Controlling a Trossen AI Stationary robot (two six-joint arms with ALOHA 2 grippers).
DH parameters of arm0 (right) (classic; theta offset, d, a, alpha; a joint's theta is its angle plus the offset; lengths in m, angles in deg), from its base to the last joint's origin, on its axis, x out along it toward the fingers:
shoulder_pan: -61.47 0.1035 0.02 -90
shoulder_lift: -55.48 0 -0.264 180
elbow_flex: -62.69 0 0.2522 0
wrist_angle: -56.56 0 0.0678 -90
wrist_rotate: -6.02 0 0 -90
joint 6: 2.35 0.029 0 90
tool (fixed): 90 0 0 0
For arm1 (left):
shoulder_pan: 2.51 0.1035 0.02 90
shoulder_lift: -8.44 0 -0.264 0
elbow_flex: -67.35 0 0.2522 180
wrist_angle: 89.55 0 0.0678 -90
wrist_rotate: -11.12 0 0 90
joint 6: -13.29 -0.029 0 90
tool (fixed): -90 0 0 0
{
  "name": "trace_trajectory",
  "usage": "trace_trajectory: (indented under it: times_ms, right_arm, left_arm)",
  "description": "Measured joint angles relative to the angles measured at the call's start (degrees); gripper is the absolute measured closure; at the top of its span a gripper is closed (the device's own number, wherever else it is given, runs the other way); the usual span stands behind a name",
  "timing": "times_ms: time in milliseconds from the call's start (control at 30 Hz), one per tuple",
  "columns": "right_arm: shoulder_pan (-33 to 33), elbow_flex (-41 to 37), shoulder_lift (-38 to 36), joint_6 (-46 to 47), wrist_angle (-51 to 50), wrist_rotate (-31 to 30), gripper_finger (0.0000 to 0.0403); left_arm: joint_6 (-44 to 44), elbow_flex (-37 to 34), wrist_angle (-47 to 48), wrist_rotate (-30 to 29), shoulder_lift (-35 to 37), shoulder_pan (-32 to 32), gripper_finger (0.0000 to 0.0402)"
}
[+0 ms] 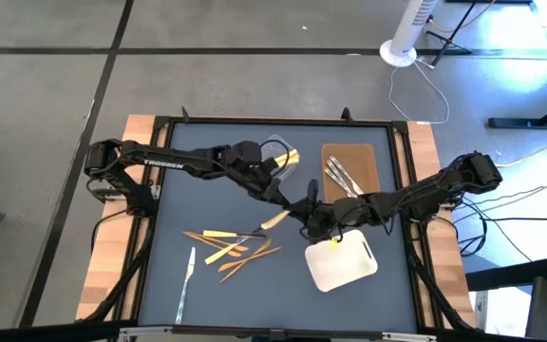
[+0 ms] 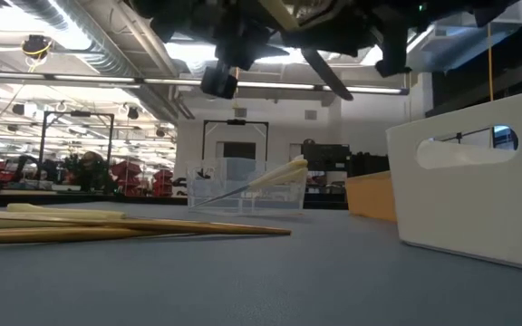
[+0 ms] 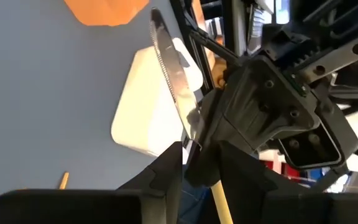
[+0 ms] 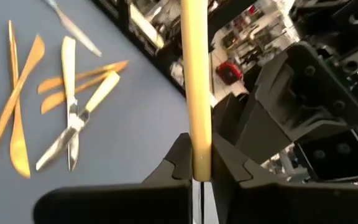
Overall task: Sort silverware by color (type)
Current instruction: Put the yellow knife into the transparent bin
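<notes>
Both grippers meet above the table's middle on one knife with a pale yellow handle (image 1: 275, 220) and a serrated silver blade (image 3: 166, 56). My left gripper (image 3: 197, 165) reaches in from the far left and my right gripper (image 4: 199, 165) from the right. The blade sticks out over the white tray (image 1: 342, 264). Loose silverware (image 1: 231, 249), pale yellow and orange-brown, lies flat on the mat near the front left, with a silver piece (image 1: 186, 283) beside it. Silver pieces (image 1: 340, 176) lie in the brown tray (image 1: 359, 152). Pale yellow ones (image 2: 270, 177) lean in the clear tub (image 2: 243, 195). My left gripper has the knife's yellow handle (image 3: 221, 198) between its two fingers, coming slantwise from the far left, across the handle. The knife is lifted clear of the table. My right gripper pinches the knife where the yellow handle (image 4: 197, 149) meets the blade, between its two fingers. It comes nearly level from the table's right. The handle runs on past the fingers toward the left, and the blade points the other way over the white tray.
The white tray lies at the front right under the blade, the brown tray at the far right, and the clear tub (image 1: 278, 157) at the far middle under the left arm. A raised frame (image 1: 160, 123) rims the mat. Bare mat (image 1: 254, 304) shows along the near edge.
</notes>
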Motion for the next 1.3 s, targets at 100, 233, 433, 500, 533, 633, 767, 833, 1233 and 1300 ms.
trace_trajectory:
  times_ms: [100,233,433,500,533,633,767,833,1233,1300]
  right_arm:
    - [0.0,0.9,-0.2,0.0,-2.7,0.5,0.0386]
    - [0.4,1.5,-0.2,0.5,-5.9,2.3,0.0386]
    - [2.6,1.5,-0.3,0.3,-6.0,3.8,0.0386]
    - [3.6,1.5,-0.3,0.3,-6.2,4.0,0.0386]
    - [4.0,1.5,-0.3,0.3,-6.3,4.0,0.0386]
    - [5.4,1.5,-0.3,0.5,-6.3,3.9,0.0386]
    - [7.0,1.5,-0.3,1.8,-4.7,1.9,0.0386]
    - [7.6,1.5,-0.4,2.3,-2.7,-0.6,0.0386]
    - [7.8,1.5,-8.5,8.6,-1.7,-10.1,0.0386]
    - [7.8,1.5,-10.9,9.7,-2.6,-10.2,0.0386]
  left_arm:
    - [0.0,0.0,0.1,0.1,0.0,0.0,0.0305]
    - [0.0,-0.1,0.7,0.5,-0.1,0.6,0.0305]
    - [-0.1,-0.1,0.6,-1.8,-0.1,2.1,0.0305]
    - [-1.0,-0.1,0.5,-2.0,-0.1,2.7,0.0305]
    - [-1.6,-0.1,0.6,-2.1,-0.1,3.1,0.0305]
    - [-4.5,-0.1,0.4,-3.4,-0.1,4.2,0.0305]
    - [-12.0,-0.1,0.0,-5.3,-0.1,5.9,0.0305]
    - [-17.1,-0.1,-0.8,-6.3,-0.1,6.6,0.0305]
    - [-42.4,-0.2,-1.4,-10.8,1.1,8.2,0.0305]
    - [-44.9,-0.2,-1.8,-10.9,1.1,7.5,0.0305]
